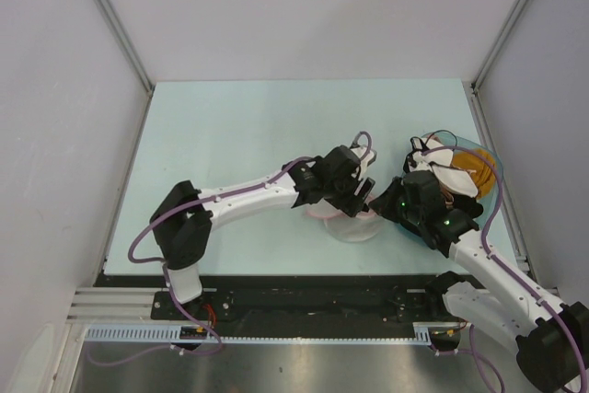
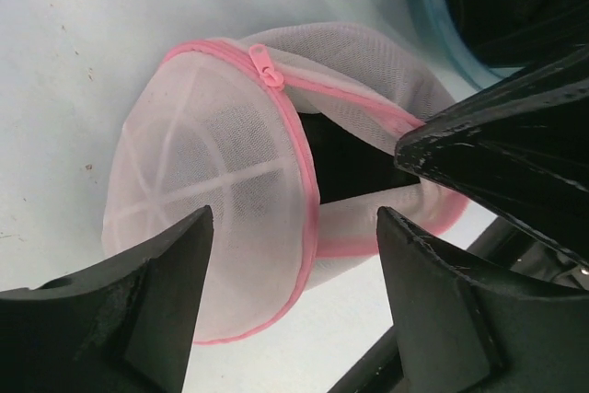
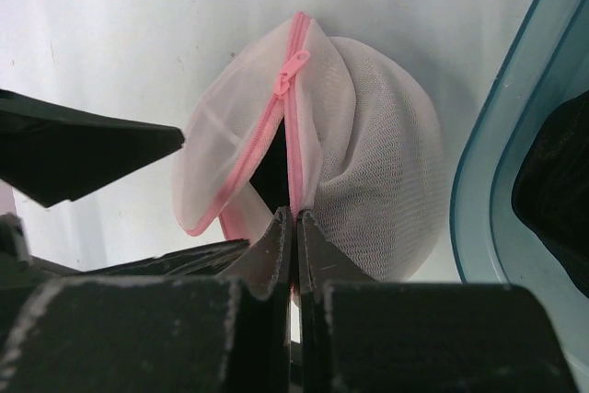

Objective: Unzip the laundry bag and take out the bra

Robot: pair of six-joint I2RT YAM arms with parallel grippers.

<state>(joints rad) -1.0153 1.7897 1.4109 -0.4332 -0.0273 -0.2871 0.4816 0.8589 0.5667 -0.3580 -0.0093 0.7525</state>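
A: Right gripper (image 3: 294, 220)?
B: Clamped on the laundry bag (image 3: 368, 154), pink rim at its 6 o'clock, probably anchoring it. Left gripper (image 2: 294, 227) is spread wide over the other dome, holding nothing.
A: Bag location?
B: Table (image 1: 230, 135), 5 o'clock of centre. Teal basin (image 3: 488, 154) at the bag's 2. Zip is partly open, zipper pull (image 3: 293, 71) at 12.
A: Text?
B: None readable.

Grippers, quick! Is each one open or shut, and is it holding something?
Left gripper: open, holding nothing, poised over the laundry bag.
Right gripper: closed, pinching the laundry bag's pink rim.
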